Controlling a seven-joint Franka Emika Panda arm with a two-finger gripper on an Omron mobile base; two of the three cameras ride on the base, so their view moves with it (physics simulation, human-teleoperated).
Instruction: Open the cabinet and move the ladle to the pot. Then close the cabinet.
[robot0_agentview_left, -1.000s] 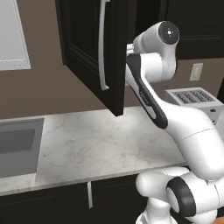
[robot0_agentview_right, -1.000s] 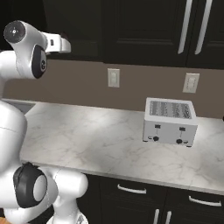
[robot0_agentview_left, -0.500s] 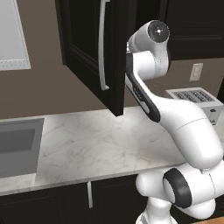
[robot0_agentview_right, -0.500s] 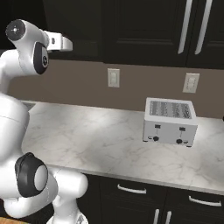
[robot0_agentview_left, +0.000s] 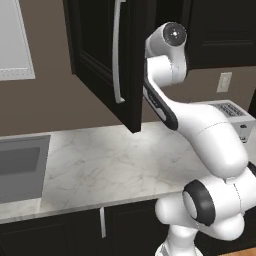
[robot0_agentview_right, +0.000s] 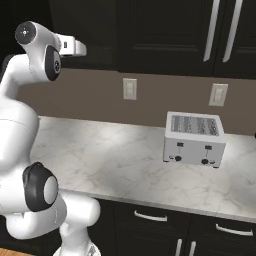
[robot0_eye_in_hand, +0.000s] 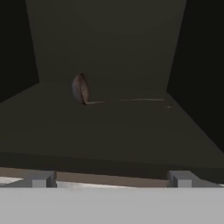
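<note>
Arm (robot0_agentview_left: 170, 60) farther left, nearer cabinet (robot0_agentview_left: 107, 55)

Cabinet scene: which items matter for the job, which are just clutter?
Job:
cabinet, door swung open
ladle, lying on the shelf inside
gripper, open, facing the ladle

Just there:
toaster
sink
wall outlets

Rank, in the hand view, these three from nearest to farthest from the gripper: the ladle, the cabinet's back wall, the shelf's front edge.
Measured from the open gripper:
1. Shelf's front edge, just ahead of the fingers.
2. Ladle, lying deeper on the shelf, its bowl to the left.
3. Back wall, behind the ladle.
</note>
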